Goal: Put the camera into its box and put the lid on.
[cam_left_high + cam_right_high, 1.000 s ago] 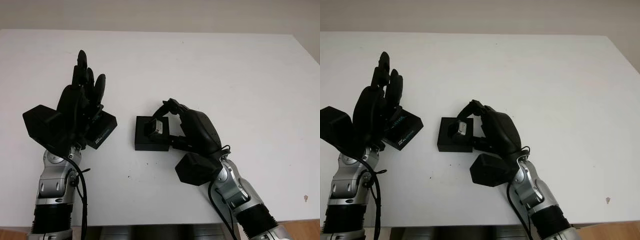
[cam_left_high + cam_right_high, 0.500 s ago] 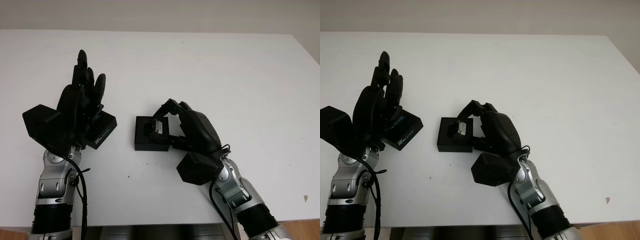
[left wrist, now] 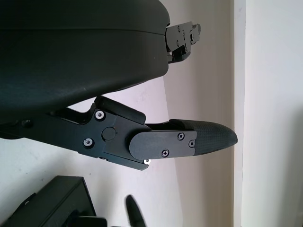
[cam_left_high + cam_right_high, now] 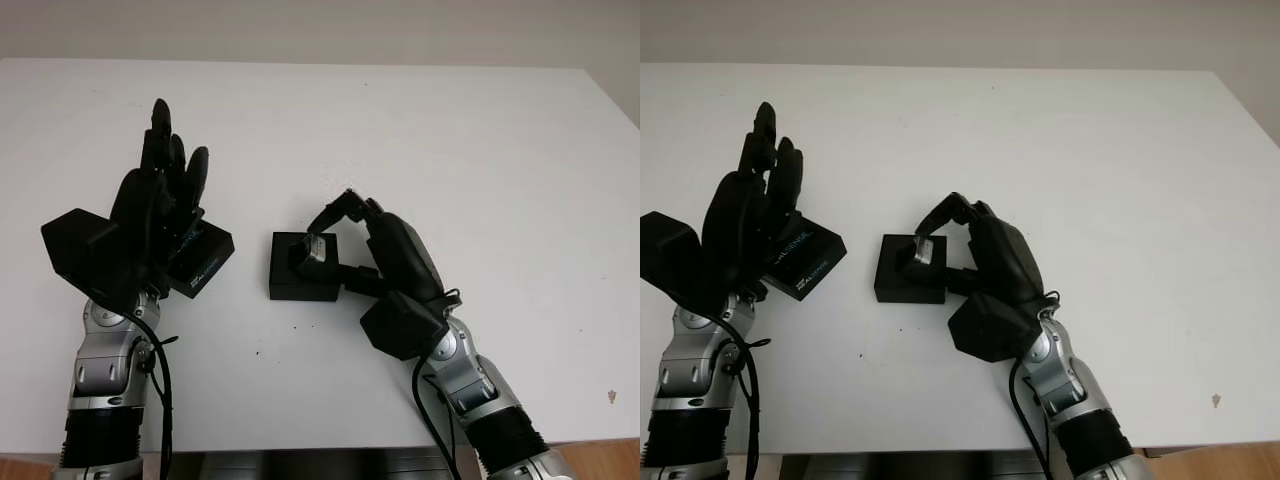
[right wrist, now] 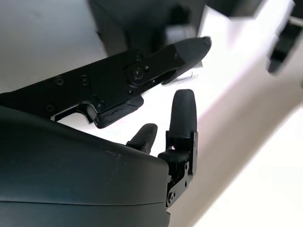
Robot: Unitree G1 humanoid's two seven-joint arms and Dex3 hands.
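Occupying the middle of the white tabletop point(image 4: 420, 130): one black box point(image 4: 298, 275), low and square, open-topped, lying flat near the front half of the surface.

Item, camera point(image 4: 318, 248): small, silver-grey and black, sitting at the box's far right part, tilted. Whether it is fully seated in the box or propped on its rim cannot be told.

Item, right hand point(image 4: 345, 225): black, entering from the bottom right, arched over the right edge of the box. Its fingers point(image 4: 335, 211) are curled down around the camera, one from above and one from the near side; they appear to be closed on the camera, touching it. The right wrist view has a finger point(image 5: 184, 49) reaching across to a pale object beside a dark shape, blurred.

Item, lid point(image 4: 203, 258): black, flat, bearing a teal printed mark, lying on the tabletop left of the box and apart from it, turned at an angle to the box.

Item, left hand point(image 4: 165, 200): black, open, holding nothing, raised over the left edge of the lid and partly covering it, pointing toward the far side of the tabletop.
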